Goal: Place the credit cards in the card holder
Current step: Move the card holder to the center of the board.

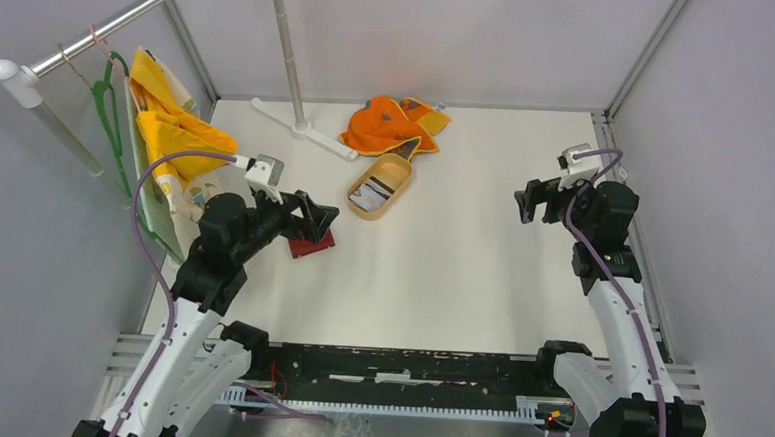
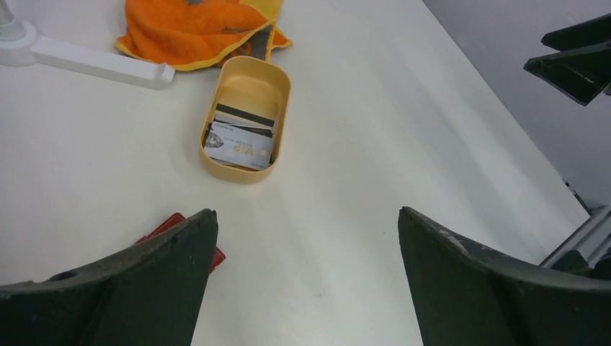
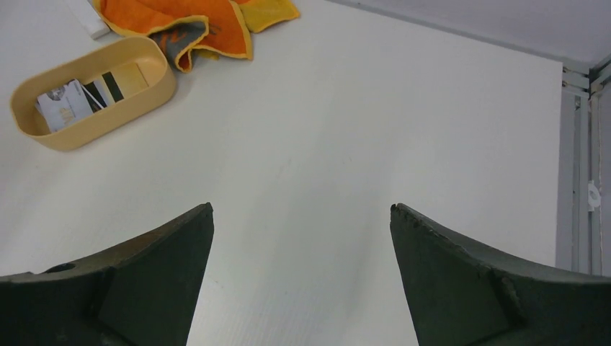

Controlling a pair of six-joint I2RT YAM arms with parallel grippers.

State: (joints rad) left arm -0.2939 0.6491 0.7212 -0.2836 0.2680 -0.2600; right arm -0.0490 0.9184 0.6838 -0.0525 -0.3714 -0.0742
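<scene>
as cards [image 2: 238, 148] lie in tray [image 2: 243, 176], "vip" legible

Tan oval shallow tray [image 1: 407, 166] lying slantwise on white tabletop [image 1: 461, 272], toward far side, left of centre. Crumpled orange cloth with yellow trim and grey patches [image 1: 388, 126] lying just behind tray's far end. Flat white stand foot [image 1: 308, 131] resting on tabletop left of cloth, grey upright pole [image 1: 286, 38] rising from it. Yellow-and-white fabric [image 1: 168, 132] hanging at left wall beside green hanger [image 1: 112, 114], both hanging under slanting silver rail [image 1: 113, 24].
</scene>
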